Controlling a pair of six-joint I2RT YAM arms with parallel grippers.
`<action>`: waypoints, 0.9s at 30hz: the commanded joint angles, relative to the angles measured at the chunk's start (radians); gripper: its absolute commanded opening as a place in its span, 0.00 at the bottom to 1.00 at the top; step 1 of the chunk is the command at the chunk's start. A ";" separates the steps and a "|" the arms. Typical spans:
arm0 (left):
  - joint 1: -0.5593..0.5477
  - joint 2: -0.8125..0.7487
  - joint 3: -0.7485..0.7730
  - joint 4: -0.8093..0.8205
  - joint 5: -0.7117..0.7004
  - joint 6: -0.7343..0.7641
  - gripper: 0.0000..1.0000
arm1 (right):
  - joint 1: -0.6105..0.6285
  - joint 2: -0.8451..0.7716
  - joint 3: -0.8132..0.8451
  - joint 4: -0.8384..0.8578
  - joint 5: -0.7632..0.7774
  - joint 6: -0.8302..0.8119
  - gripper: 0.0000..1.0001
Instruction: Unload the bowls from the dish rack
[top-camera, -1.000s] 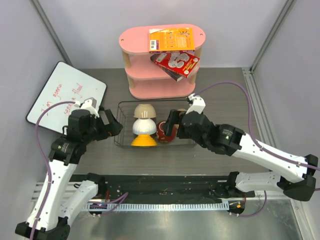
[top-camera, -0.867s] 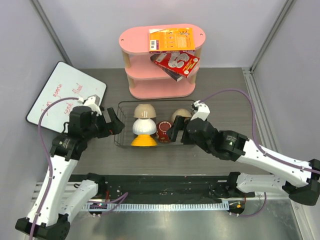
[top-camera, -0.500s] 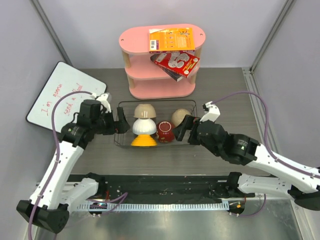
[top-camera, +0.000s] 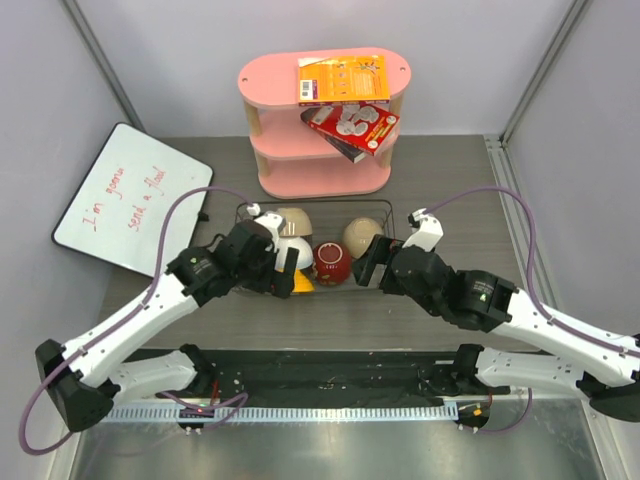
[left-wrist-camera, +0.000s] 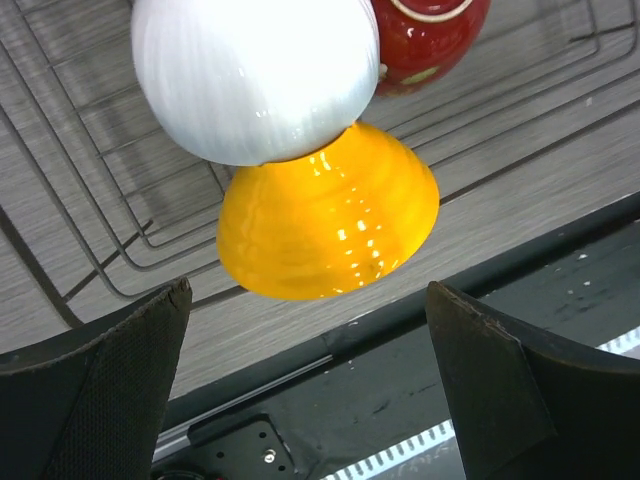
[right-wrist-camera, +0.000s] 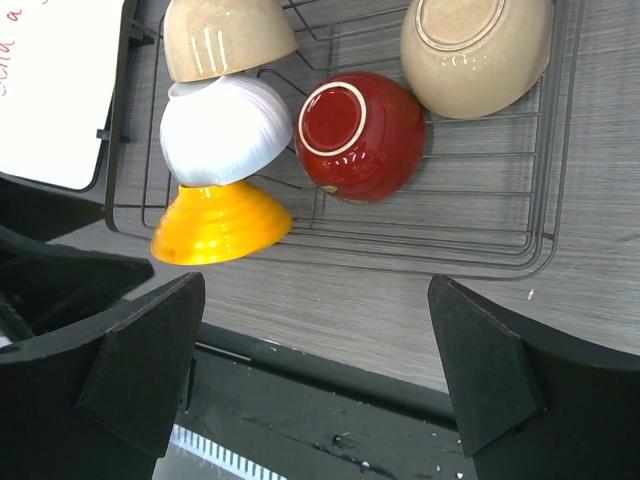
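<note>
The black wire dish rack (top-camera: 330, 204) holds several bowls. At its left, a beige bowl (top-camera: 292, 220), a white bowl (right-wrist-camera: 225, 130) and a yellow-orange bowl (right-wrist-camera: 220, 225) stand in a row. The dark red bowl (top-camera: 331, 262) is in the middle and another beige bowl (top-camera: 362, 236) at the right. My left gripper (top-camera: 286, 268) hovers open over the white bowl (left-wrist-camera: 255, 75) and yellow bowl (left-wrist-camera: 328, 215), touching neither. My right gripper (top-camera: 372, 262) is open just right of the red bowl (right-wrist-camera: 360, 135), holding nothing.
A pink three-tier shelf (top-camera: 325, 165) with three boxes stands behind the rack. A whiteboard (top-camera: 130, 195) lies at the left. The black base rail (top-camera: 320, 365) runs along the table's near edge.
My left arm swung right, from the rack's left edge to over the white and yellow bowls. My right gripper drew back rightward off the red bowl. Both stayed open.
</note>
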 joint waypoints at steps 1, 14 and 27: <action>-0.059 0.036 0.014 0.030 -0.140 -0.006 0.98 | 0.003 -0.026 -0.011 -0.007 0.034 0.028 1.00; -0.172 0.017 0.034 -0.043 -0.244 0.038 0.87 | 0.003 -0.040 -0.051 -0.027 0.035 0.045 1.00; -0.272 0.014 0.052 -0.123 -0.387 0.017 0.91 | 0.003 -0.044 -0.028 -0.076 0.050 0.031 1.00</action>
